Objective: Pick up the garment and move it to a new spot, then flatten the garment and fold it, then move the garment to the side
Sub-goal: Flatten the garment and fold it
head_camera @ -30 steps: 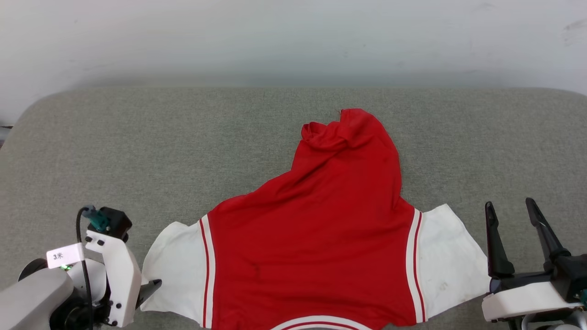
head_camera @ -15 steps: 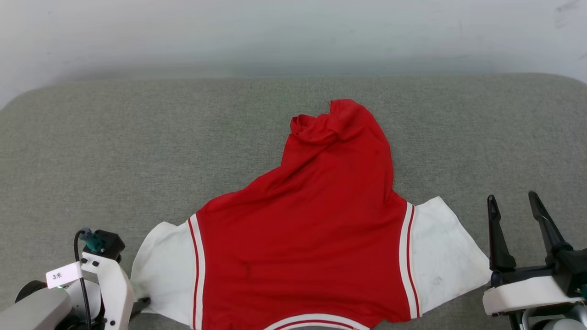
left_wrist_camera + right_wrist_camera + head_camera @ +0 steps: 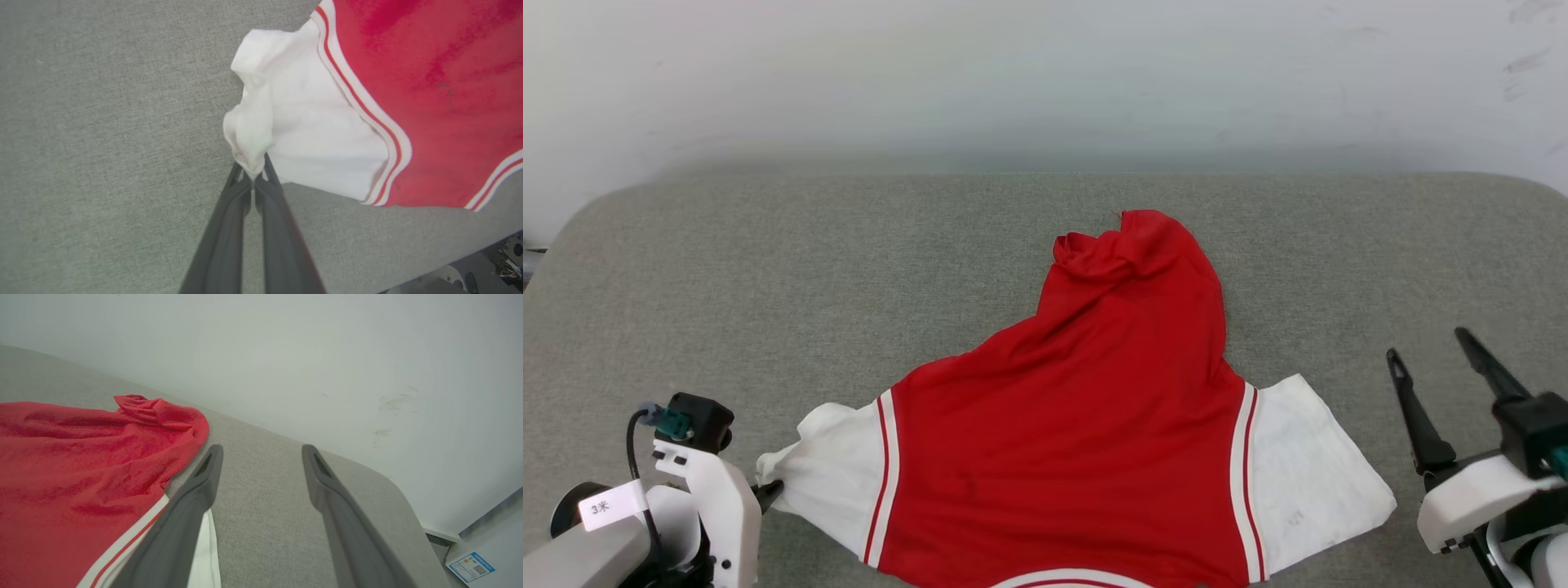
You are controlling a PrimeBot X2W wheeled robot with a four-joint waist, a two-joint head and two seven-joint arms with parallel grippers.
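Head view, from where I stand: one red jersey-style T-shirt with white short sleeves lies on the grey fabric-covered bench. It is close to the near edge, and its red body is bunched into a peak toward the pale wall.

The left claw grips the outer edge of the left-hand sleeve. In the left wrist view its two dark fingers are pressed together on a fold of white cloth. The right claw stands wide with nothing in it, near the right-hand sleeve but apart from it. The right wrist view shows bare bench between its spread fingers.

Half a second ago the left-hand sleeve lay broader and flatter. Now its edge is gathered to a point at the left claw. The whole scene also sits lower in the head view, so the camera has shifted.

I count one shirt, two sleeves, and two claws with two fingers each.
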